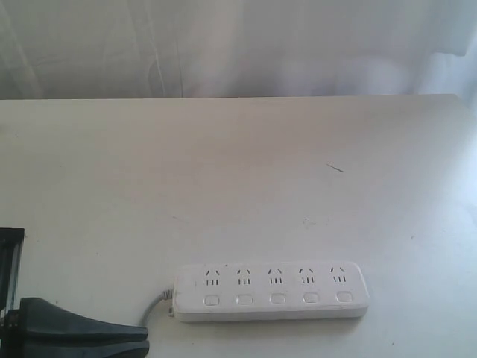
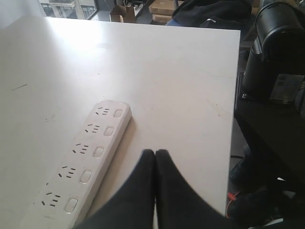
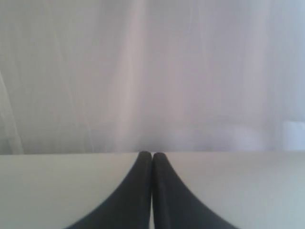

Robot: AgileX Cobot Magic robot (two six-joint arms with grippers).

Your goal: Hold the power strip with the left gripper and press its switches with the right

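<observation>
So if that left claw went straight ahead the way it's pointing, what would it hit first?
Probably nothing but bare table. The left gripper, jaws shut, points alongside the power strip rather than at it, so it looks set to slide past. Depth is hard to judge here.

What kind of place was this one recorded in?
Probably a robot lab or workshop bench rather than a home: a plain white table with a power strip on it, a white curtain hung behind as a backdrop, and cardboard boxes past the table's edge.
</observation>
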